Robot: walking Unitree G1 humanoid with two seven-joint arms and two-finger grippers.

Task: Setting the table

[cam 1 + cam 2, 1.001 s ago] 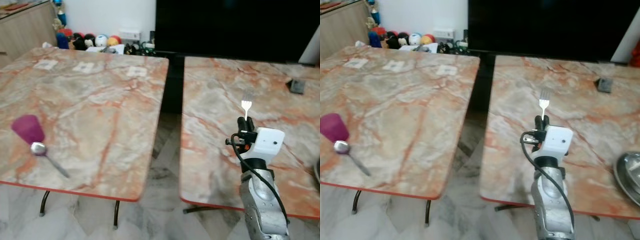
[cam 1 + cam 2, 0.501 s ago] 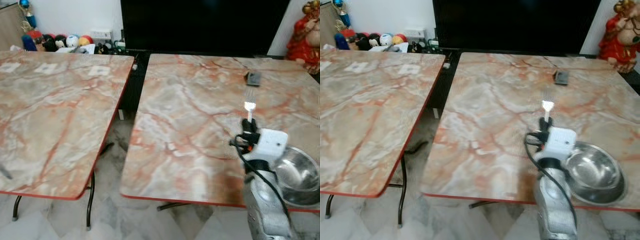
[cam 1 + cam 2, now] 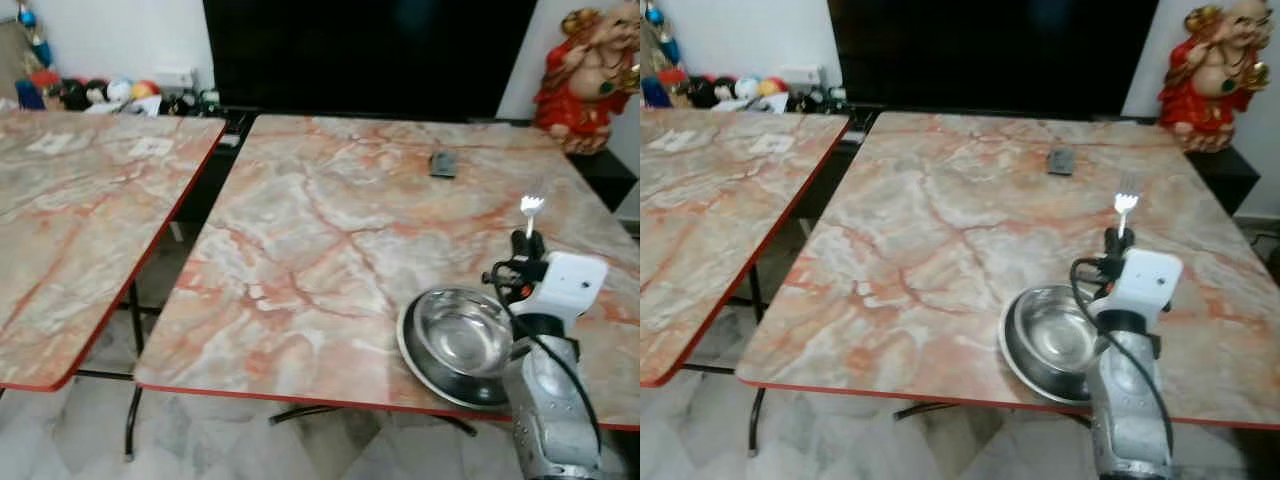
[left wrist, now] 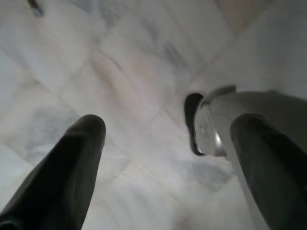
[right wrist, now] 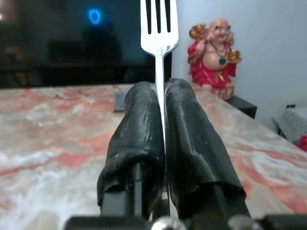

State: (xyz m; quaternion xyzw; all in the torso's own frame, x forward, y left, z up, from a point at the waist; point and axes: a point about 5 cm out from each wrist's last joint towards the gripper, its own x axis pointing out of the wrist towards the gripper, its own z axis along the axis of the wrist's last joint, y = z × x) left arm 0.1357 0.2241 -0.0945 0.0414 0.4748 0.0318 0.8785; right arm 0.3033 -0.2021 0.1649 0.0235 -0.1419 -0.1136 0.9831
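The right arm (image 3: 548, 400) reaches up and forward, and its right gripper (image 5: 160, 115) has its 2 black fingers (image 5: 139, 129) pressed tight on a fork (image 5: 159, 28) that points forward, nearly level. The left gripper (image 4: 163, 158) hangs low, its 2 fingers (image 4: 62, 167) spread wide apart.

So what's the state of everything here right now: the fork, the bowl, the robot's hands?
Fork: nearly level, tines forward, pinched by its handle.
Right gripper: shut on the fork, held above the table's near right part.
Bowl: empty, standing upright near the front edge of the table.
Left gripper: open, hanging over the floor.
Small dark object: lying flat on the table's far side.
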